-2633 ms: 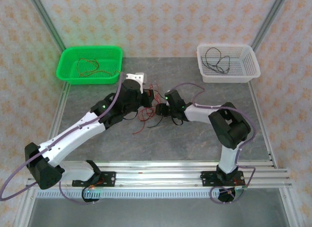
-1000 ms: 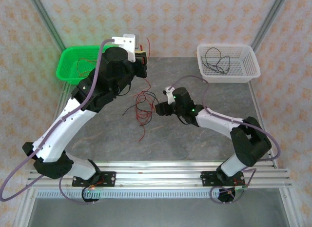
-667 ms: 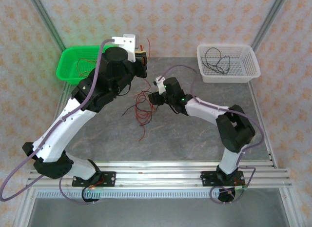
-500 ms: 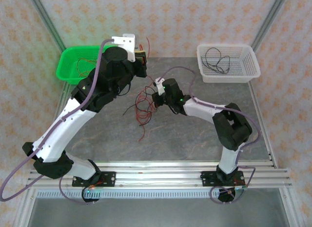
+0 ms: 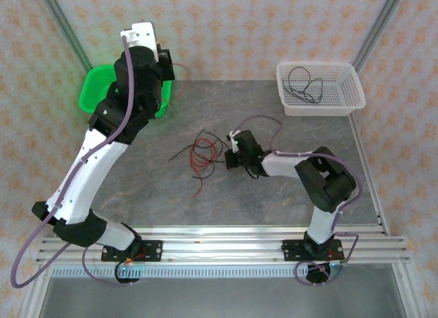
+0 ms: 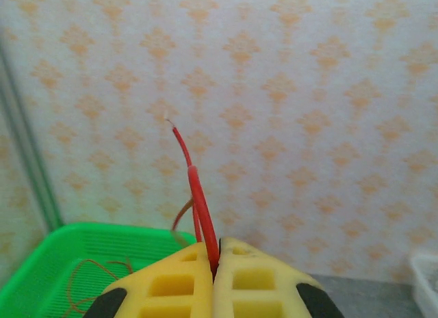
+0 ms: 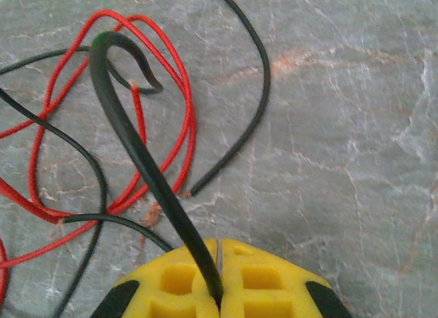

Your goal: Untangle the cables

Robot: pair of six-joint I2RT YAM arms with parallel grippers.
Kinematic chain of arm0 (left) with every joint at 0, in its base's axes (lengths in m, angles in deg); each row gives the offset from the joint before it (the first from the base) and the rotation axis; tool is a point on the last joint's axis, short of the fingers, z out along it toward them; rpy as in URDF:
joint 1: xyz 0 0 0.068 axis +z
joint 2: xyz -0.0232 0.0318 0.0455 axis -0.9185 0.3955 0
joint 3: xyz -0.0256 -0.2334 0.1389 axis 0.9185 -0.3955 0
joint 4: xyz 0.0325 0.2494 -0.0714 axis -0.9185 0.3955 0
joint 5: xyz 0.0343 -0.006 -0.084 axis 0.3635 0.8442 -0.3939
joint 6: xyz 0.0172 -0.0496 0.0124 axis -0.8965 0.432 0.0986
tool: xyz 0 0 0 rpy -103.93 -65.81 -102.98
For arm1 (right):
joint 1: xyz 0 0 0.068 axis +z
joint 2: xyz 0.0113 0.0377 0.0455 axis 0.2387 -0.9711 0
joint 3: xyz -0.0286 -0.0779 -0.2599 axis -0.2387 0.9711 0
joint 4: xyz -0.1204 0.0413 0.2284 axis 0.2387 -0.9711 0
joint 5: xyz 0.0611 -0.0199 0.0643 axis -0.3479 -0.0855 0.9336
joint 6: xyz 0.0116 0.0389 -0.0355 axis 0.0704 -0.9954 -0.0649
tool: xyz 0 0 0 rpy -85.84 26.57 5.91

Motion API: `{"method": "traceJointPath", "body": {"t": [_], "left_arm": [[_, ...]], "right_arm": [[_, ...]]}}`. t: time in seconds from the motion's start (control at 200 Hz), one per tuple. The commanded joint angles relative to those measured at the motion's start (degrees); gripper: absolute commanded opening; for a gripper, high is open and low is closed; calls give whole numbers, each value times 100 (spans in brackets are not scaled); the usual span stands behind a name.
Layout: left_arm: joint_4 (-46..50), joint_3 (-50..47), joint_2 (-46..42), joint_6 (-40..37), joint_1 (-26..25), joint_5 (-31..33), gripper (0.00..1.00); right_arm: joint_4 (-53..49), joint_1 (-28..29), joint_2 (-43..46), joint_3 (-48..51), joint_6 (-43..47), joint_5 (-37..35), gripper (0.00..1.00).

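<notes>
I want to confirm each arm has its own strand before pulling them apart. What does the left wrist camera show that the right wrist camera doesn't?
Left wrist: the left gripper shut on a red wire that stands up against the patterned wall, with the green basket below it. Right wrist: the right gripper shut on a black wire, low over the table, where loose red wires and black strands lie looped together. Shared: a closed gripper pinching one thin strand.
</notes>
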Motion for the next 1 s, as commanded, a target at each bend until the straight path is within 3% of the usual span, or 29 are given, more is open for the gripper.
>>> {"method": "traceJointPath", "body": {"t": [0.0, 0.325, 0.556, 0.996], "left_arm": [[-529, 68, 118, -408, 284, 287, 0], [-1853, -573, 390, -632, 1497, -294, 0], [-2098, -478, 989, -452, 2328, -655, 0], [-2727, -621, 2464, 0, 3043, -1456, 0]], "right_arm": [[202, 31, 274, 140, -276, -241, 0], [333, 30, 363, 325, -610, 33, 0], [388, 31, 417, 432, -740, 111, 0], [235, 31, 187, 320, -751, -30, 0]]}}
